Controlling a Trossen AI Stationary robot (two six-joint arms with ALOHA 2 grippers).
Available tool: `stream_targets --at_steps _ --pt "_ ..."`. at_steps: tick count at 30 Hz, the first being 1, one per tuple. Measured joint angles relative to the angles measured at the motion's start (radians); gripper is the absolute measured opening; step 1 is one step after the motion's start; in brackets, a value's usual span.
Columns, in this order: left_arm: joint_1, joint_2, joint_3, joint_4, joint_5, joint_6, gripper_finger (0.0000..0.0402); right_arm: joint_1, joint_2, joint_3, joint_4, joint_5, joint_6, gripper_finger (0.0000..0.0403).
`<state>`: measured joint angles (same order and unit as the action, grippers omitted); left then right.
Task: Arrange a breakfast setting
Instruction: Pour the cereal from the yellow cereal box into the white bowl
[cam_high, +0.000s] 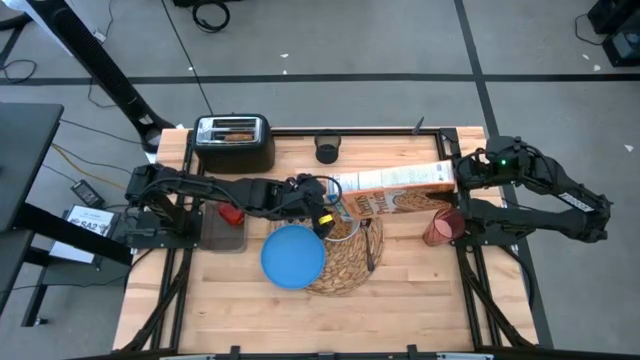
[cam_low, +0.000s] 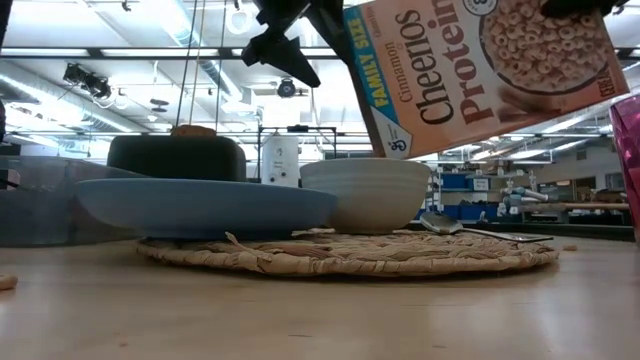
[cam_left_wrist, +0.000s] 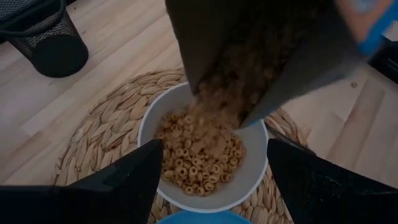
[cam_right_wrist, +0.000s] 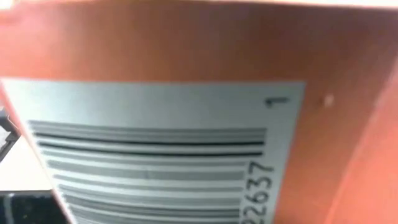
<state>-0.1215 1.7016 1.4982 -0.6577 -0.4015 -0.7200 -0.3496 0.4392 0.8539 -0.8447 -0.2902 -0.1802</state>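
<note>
Right hand (cam_high: 458, 176) clamped on tilted Cheerios box (cam_high: 395, 192), pouring into white bowl (cam_left_wrist: 202, 158); left hand (cam_high: 318, 205) apart beside it.

overhead, table-level, 2 wrist cams

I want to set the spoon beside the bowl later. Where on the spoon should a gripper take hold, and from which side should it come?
Probably the handle, from above. The dark spoon lies flat on the woven placemat, its scoop end near the white bowl and its thin handle pointing away from it. The handle's middle keeps the fingers clear of the bowl. The tilted cereal box hangs overhead now, so wait until it moves away.
</note>
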Motion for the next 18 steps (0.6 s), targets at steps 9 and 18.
stream_targets --at_steps 9,18 --pt "0.000 -0.041 0.000 -0.006 -0.001 -0.001 0.0295 0.000 -0.001 0.000 0.003 -0.012 0.003 0.0270" --pt "-0.001 -0.073 0.000 -0.003 -0.001 -0.002 0.0295 0.000 -0.013 -0.006 -0.010 -0.025 0.003 0.0270"
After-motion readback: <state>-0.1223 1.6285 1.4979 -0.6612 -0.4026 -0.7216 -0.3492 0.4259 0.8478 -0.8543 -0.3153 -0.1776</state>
